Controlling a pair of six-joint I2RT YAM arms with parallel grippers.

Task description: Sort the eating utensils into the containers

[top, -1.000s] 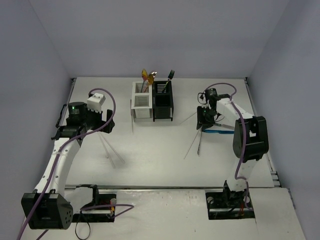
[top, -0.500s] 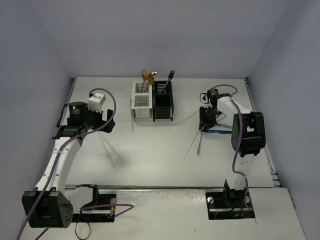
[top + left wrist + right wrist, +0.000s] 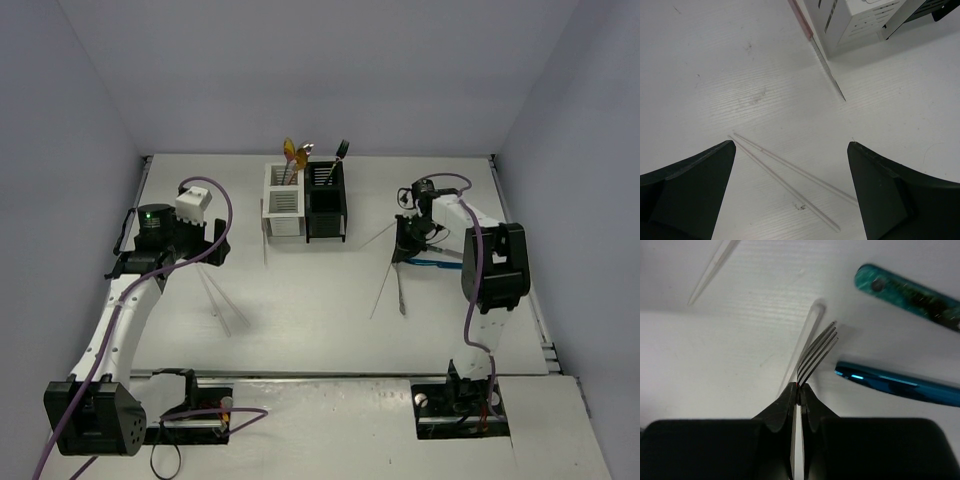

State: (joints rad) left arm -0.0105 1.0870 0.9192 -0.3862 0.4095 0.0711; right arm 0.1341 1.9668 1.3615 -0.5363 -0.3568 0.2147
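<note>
My right gripper (image 3: 800,390) is shut on a silver fork (image 3: 817,352) just below its tines, low over the table. In the top view the right gripper (image 3: 405,245) is right of the containers and the fork's handle (image 3: 400,288) trails toward the near side. Two teal utensils (image 3: 900,387) lie just right of the fork. A clear stick (image 3: 807,335) lies under it. My left gripper (image 3: 790,150) is open and empty above two clear sticks (image 3: 785,175). The white caddy (image 3: 283,203) and black caddy (image 3: 326,203) hold several utensils.
A pink-handled knife (image 3: 825,65) lies against the white caddy's (image 3: 855,20) left side. Another clear stick (image 3: 712,270) lies left of the fork, and shows in the top view (image 3: 380,290). Purple cables run along both arms. Grey walls close in the table.
My right gripper has lowered slightly and closed on the fork, and the fork's handle end has swung a little to the right. The left arm has not moved.
</note>
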